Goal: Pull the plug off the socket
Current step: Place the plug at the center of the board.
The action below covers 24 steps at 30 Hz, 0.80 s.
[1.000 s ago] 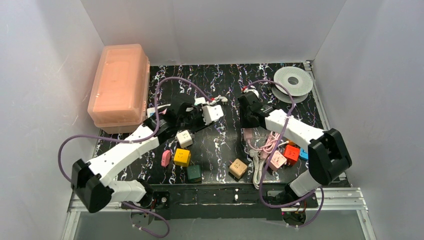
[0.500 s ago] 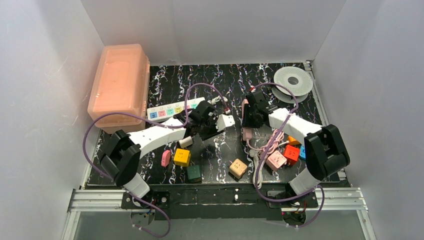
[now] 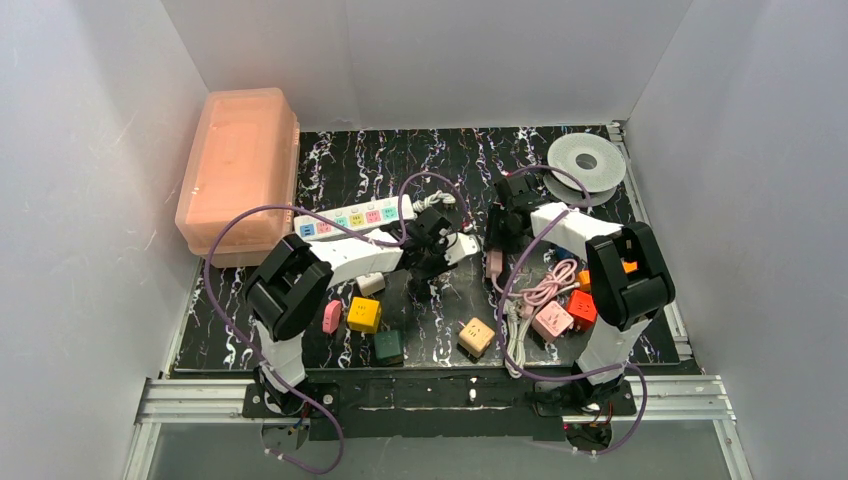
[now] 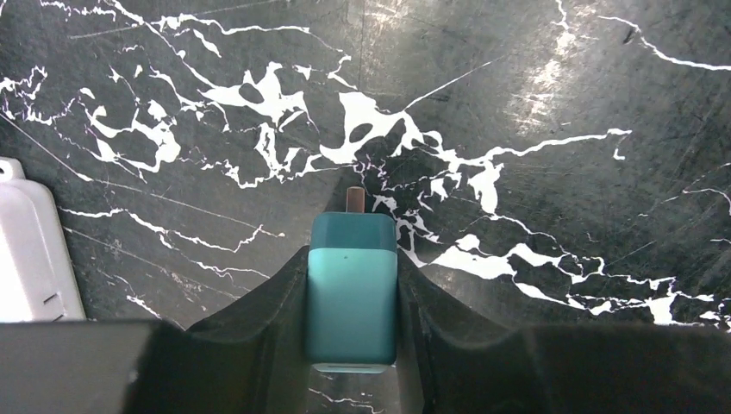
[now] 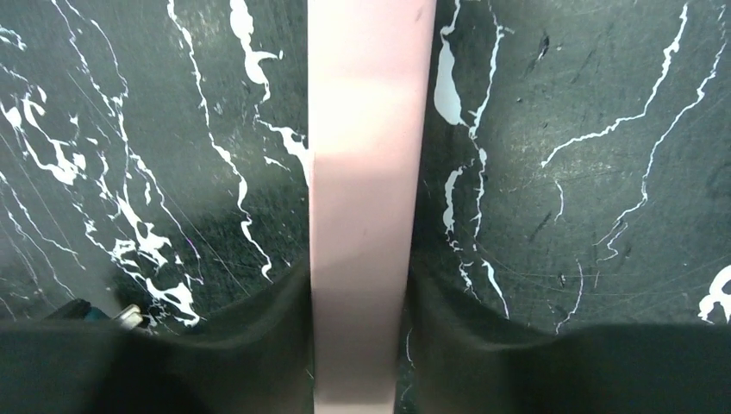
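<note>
— Where does the job stand?
— The left gripper (image 4: 352, 259), closed tight on a teal rectangular plug with a metal prong (image 4: 352, 302), holds it clear of any outlet over the black white-veined marble tabletop (image 4: 560, 78). The right gripper (image 5: 362, 276) clamps a slim pale-pink bar (image 5: 366, 129).
— And the socket?
— The long white power strip with pastel outlet faces (image 3: 350, 217) lies farther back, apart from the plug. The pull looks done. Next, seemingly: lower the plug and release it.
</note>
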Available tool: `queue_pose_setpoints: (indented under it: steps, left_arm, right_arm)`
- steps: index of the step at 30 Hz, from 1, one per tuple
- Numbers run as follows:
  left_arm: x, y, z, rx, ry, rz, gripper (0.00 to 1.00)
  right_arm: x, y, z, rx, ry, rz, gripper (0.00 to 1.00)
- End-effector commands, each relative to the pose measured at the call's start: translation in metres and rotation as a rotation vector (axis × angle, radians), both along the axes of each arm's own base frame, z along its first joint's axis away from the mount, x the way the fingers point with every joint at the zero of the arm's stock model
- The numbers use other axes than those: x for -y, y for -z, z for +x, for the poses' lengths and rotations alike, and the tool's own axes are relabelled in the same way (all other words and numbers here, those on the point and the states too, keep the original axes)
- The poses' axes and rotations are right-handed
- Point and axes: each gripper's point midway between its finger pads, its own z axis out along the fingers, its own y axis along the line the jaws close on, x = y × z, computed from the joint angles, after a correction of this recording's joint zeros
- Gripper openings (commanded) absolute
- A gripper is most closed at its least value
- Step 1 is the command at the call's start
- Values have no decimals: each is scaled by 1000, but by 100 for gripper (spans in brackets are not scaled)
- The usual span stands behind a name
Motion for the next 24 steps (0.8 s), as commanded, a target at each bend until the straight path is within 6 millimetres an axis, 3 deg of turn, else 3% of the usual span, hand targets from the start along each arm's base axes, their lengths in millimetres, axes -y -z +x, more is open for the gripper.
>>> queue_pose_setpoints:
  steps: [1,2,7,12,17,20,24]
  left_arm:
    - [5,-2,-2,-42,-46,-4,5]
    - [6,-1,-4,-59,-45,-5,15]
    - [13,-8,-14,-128,-26,-20,96]
    - [18,-39,-16,-165,-47,-53,98]
    - [14,-105,-13,-268,-154,-138,98]
    - [-1,-148,-8,-336,-256,-191,98]
    - [-36,-194,0,-347,-358,-258,98]
  right_arm:
    - [-6,-17,22,68,10,41,67]
    - [-6,-18,22,71,11,47,72]
    - [-6,-30,25,98,25,52,82]
    - [-5,-53,30,135,33,59,85]
    - [-3,-93,33,213,38,74,86]
    - [1,-122,28,263,21,85,87]
    - [10,-155,17,334,3,96,88]
